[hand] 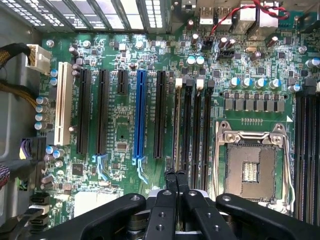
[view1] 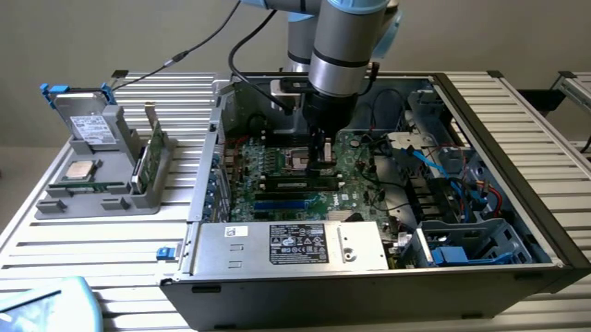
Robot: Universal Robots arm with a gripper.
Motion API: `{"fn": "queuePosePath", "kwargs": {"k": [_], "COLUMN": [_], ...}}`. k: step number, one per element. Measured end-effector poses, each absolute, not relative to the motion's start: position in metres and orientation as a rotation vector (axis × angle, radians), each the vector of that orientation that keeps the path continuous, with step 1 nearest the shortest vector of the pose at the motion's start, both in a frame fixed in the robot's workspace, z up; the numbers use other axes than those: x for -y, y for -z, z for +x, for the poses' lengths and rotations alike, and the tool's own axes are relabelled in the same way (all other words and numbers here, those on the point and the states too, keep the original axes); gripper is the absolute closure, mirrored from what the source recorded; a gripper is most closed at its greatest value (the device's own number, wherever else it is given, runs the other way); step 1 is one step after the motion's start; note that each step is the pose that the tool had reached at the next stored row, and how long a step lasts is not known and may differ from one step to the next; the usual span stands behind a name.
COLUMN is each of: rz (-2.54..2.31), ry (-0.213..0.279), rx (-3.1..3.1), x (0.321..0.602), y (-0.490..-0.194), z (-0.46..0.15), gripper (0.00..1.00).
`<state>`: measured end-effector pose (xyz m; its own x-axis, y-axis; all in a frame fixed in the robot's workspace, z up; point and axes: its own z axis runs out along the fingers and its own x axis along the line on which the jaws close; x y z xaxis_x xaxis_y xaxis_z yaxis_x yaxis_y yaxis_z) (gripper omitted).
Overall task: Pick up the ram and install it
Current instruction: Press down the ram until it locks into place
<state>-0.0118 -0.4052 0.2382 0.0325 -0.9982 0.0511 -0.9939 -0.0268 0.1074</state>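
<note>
The one gripper is fully closed, its two fingertips meeting the top edge of the one ram. Whether it pinches the stick or only presses on it, I cannot tell. The ram stands on edge in the first of four black memory slots, the one farthest from the single open processor socket and nearest the black card slots, with one blue slot and one white slot beyond them. In the exterior view the gripper reaches down into the open computer case, over the ram. On the table, to the exterior view's left, a grey tray holds one drive, one silver chip and one green card.
</note>
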Motion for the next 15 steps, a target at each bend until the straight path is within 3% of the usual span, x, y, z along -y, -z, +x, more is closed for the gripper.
{"fn": "queuePosePath", "kwargs": {"k": [15], "rz": [2.175], "ry": [0.061], "rx": [2.11], "x": [0.399], "y": [-0.236], "z": [0.005], "gripper": [0.9]}}
